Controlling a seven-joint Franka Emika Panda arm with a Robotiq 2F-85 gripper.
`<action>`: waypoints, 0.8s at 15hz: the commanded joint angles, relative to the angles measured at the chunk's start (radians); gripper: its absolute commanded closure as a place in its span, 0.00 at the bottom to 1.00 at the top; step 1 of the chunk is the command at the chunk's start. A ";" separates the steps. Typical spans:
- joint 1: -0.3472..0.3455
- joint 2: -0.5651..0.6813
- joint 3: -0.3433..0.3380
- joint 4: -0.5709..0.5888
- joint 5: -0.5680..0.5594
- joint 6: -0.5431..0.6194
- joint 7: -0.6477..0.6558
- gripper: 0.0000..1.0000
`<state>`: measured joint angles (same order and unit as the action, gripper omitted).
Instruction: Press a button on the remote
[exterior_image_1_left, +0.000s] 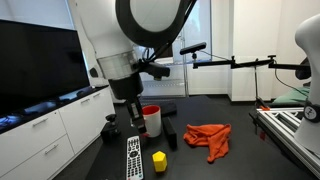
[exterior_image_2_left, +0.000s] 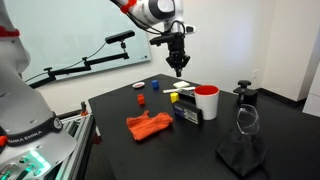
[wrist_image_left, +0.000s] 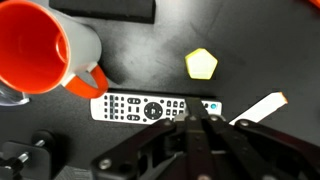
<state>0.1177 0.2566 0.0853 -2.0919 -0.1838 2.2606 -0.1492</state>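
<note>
Remote (wrist_image_left: 155, 107) below the gripper (wrist_image_left: 196, 122) and its pinched fingers (wrist_image_left: 183, 128) (mug (wrist_image_left: 40, 45) alongside)

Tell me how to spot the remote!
Look at the big black table, then find the red-and-white mug. Close beside it lies the remote. It is long, flat and white with rows of dark buttons, unlike the small yellow block nearby.
</note>
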 joint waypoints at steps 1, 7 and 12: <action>-0.022 -0.125 0.015 -0.101 0.057 0.012 -0.041 1.00; -0.018 -0.223 0.010 -0.164 0.120 -0.006 -0.069 1.00; -0.017 -0.275 0.004 -0.204 0.131 -0.017 -0.088 1.00</action>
<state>0.1126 0.0390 0.0853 -2.2628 -0.0864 2.2532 -0.1939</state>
